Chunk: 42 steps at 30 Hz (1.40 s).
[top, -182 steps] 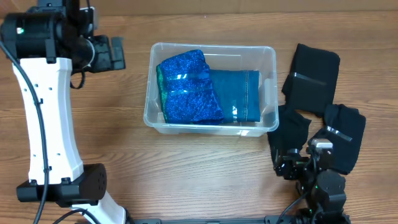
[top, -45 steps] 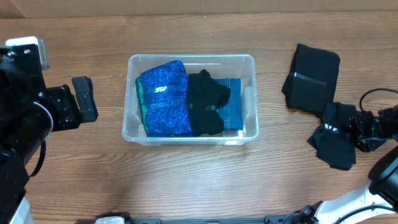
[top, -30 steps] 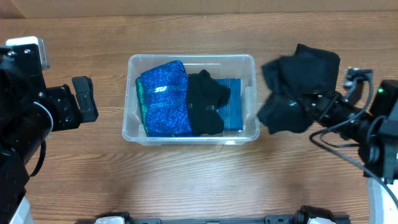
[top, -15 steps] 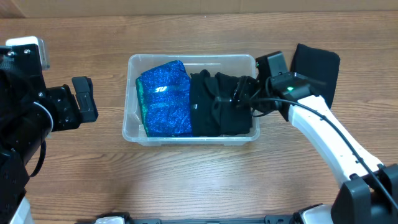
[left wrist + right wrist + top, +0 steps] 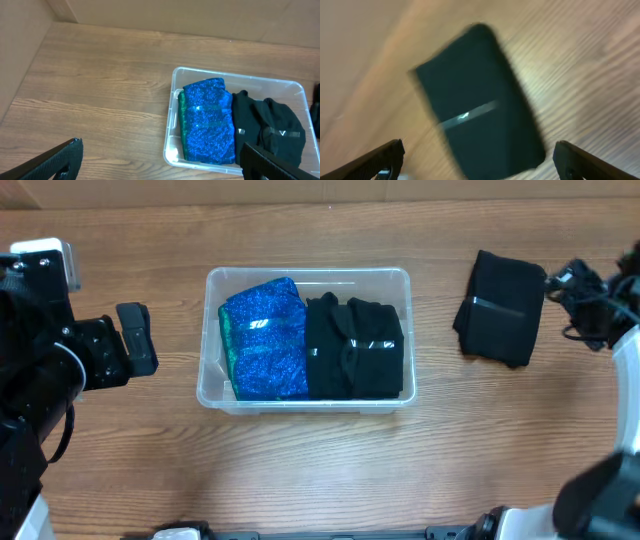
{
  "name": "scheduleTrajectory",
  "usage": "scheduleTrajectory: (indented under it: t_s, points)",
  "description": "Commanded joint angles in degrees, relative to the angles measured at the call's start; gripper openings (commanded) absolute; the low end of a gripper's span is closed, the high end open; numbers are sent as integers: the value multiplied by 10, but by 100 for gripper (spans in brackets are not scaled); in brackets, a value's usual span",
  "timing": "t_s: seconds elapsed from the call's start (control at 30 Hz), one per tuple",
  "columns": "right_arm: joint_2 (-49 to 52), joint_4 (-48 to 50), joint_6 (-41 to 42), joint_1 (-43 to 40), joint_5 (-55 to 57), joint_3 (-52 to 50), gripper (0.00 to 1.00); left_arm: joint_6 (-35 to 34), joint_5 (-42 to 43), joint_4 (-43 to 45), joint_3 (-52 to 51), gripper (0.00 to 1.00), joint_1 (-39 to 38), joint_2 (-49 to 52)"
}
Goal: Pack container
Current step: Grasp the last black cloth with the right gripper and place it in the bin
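Observation:
The clear plastic container (image 5: 308, 272) sits mid-table. It holds a sparkly blue cloth (image 5: 262, 338) on its left side and black garments (image 5: 355, 350) on its right. One folded black garment (image 5: 502, 308) lies on the table to the container's right. My right gripper (image 5: 563, 280) is open and empty, just right of that garment. The right wrist view shows the garment (image 5: 480, 90), blurred, between the spread fingers (image 5: 477, 167). My left gripper (image 5: 135, 350) is open and empty, left of the container. The left wrist view looks down on the container (image 5: 235, 77) from above.
The wooden table (image 5: 300, 470) runs all round the container. A cardboard wall (image 5: 30, 30) stands along the table's far left side. My left arm's black gripper (image 5: 20, 510) fills the left edge of the overhead view.
My right gripper carried a black garment into the container, let it go there, and pulled back right to the remaining folded garment. The left arm has not moved.

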Motion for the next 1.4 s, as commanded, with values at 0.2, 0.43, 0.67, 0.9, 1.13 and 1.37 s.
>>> scheduleTrajectory:
  t_s: [0.2,0.43,0.67,0.9,1.13,1.37]
  points:
    - [251,115,-48,-16,-167,5,90,9,-3,1,-1,100,1,0]
    - [221,48,-48,16,-163,7,9,9,-3,1,-2,100,1,0]
    - [-222,-115,-40,164,-194,9,4,9,-3,1,-2,100,1,0]
    - [-260,10,190,454,-134,-8,4,9,-3,1,-2,100,1,0]
    - [-29,88,320,572,-19,-17,8,9,-3,1,-1,100,1,0]
    - [-23,-107,120,545,168,16,86,9,-3,1,-2,100,1,0]
